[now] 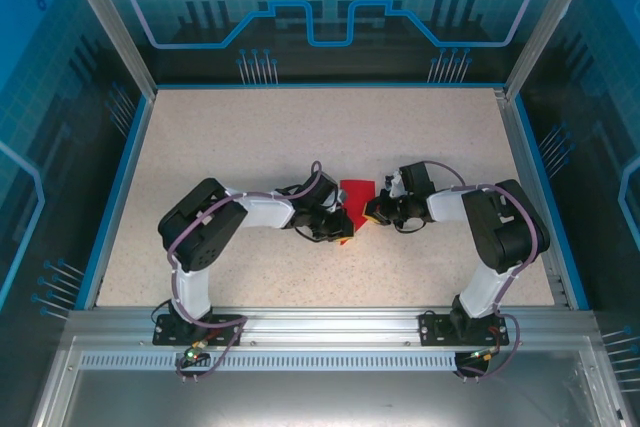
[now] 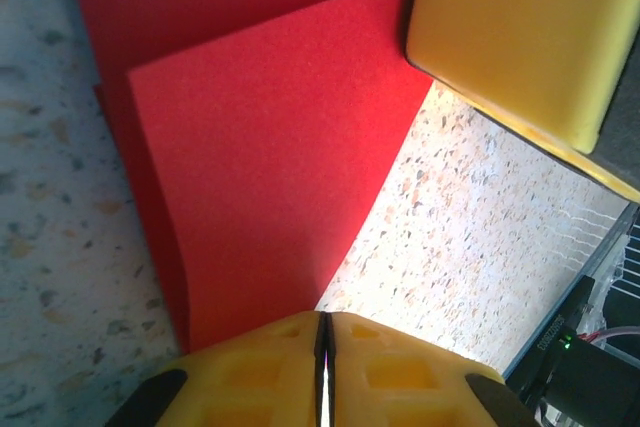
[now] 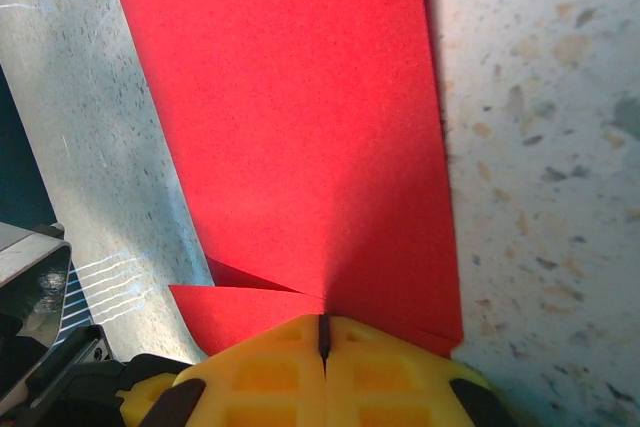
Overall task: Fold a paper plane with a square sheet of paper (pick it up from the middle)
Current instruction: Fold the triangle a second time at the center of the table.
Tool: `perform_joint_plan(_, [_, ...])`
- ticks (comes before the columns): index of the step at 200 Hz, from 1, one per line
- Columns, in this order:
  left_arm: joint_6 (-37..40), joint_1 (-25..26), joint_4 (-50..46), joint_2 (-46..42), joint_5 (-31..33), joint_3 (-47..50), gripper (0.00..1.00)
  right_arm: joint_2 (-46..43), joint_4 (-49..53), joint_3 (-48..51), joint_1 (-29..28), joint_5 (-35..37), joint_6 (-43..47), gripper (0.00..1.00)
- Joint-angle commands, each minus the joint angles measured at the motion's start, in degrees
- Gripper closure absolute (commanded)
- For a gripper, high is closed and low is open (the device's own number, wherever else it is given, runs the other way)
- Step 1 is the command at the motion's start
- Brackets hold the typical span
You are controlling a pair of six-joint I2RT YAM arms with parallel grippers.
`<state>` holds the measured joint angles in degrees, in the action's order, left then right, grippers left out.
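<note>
The left gripper (image 2: 322,335), yellow tips pressed together, is over the near end of the square sheet of paper (image 2: 260,167). The paper looks thin, limp and easily creased, probably best held by an edge. The right gripper (image 3: 323,335) is closed at the sheet's folded edge. Overhead, the red sheet (image 1: 355,192) lies between both on the speckled table (image 1: 250,137).

The sheet of paper (image 1: 355,195) is laid on the table (image 1: 250,137) near its middle, flanked by the left gripper (image 1: 338,230) at its near left corner and the right gripper (image 1: 373,210) at its right edge.
</note>
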<state>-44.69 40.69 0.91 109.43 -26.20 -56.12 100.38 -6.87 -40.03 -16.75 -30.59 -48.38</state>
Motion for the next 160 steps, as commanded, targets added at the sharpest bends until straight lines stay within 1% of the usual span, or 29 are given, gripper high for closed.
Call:
perform_joint_plan(1, [1.8, 0.0, -5.4, -1.5, 1.5, 1.9, 0.87, 3.1, 4.5, 1.3, 0.9, 5.1, 0.9, 1.0])
perform_joint_plan(80, [3.4, -0.1, -9.1, -3.3, 2.5, 5.2, 0.89, 3.4, 5.2, 1.1, 1.1, 5.1, 1.3, 1.0])
perform_joint_plan(160, [3.6, -0.3, -10.1, -4.7, 2.6, 8.4, 0.9, 3.8, 5.7, 0.5, 1.1, 4.4, 1.5, 1.0])
